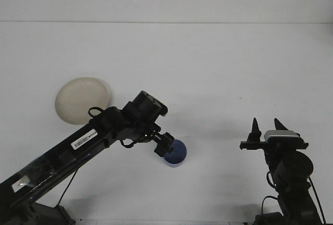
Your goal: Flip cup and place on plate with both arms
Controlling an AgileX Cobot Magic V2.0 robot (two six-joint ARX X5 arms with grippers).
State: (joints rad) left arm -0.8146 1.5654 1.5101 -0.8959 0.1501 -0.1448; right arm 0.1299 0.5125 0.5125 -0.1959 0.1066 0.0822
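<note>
Blue cup (175, 154) upright, mouth up — cream plate (81, 100) well apart, far left.

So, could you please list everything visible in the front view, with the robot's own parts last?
cup: one, blue, on the table near its front centre, partly behind the left gripper.
plate: one, cream, on the table at the left.
table: one, white, fills the view.
left arm: one, black, stretched from bottom left towards the cup.
left gripper: one, black, at the cup's left rim.
right gripper: one, black, fingers apart and pointing up, at the right.
</note>
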